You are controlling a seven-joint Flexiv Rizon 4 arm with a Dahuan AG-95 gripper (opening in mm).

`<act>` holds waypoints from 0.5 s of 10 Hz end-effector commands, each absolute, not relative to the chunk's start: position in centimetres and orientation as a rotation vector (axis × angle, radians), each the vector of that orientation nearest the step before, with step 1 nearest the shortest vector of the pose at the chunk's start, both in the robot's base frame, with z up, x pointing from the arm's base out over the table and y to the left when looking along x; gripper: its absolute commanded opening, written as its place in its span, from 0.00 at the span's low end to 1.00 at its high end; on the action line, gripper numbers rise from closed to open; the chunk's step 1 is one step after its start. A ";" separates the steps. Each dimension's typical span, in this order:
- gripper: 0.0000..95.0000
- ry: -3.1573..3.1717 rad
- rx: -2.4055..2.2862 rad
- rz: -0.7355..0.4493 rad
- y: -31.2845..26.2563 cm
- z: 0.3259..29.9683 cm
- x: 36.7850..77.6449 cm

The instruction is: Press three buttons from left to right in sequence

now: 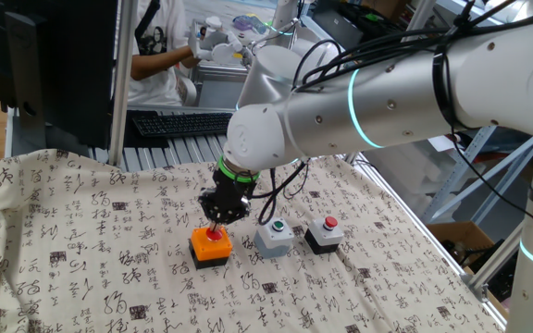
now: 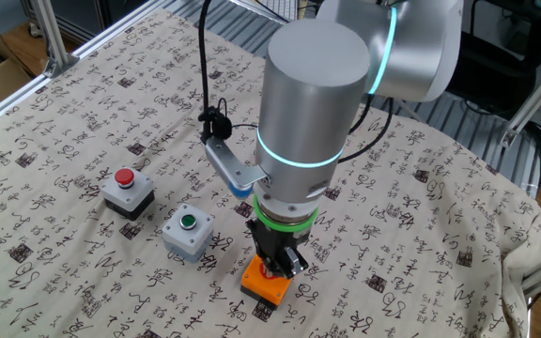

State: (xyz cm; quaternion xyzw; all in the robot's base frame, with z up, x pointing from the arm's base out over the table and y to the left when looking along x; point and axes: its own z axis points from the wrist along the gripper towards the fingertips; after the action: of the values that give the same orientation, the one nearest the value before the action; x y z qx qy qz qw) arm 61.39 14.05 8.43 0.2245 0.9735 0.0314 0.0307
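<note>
My hand [image 1: 216, 225], fingers closed, sits on the orange box [image 1: 211, 248] at lower centre: first press. Next I lift and shift right to the grey box [image 1: 274, 238].

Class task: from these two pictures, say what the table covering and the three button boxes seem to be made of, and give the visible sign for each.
Table covering: likely woven cloth, matte; it wrinkles and drapes at the edges.
Orange box, light grey box and black box: probably moulded plastic, smooth, with even colour and rounded corners. Metal cannot be ruled out for the grey one.
</note>
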 end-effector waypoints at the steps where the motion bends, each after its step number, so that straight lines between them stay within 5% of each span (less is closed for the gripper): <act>1: 0.00 2.997 0.695 0.098 14.1 6.3 61.4; 5: 0.00 2.993 0.697 0.106 14.1 6.3 61.3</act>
State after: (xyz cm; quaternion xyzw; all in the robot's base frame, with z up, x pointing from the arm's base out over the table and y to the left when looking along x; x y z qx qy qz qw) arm 61.23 14.04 8.39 0.2263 0.9728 0.0345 0.0341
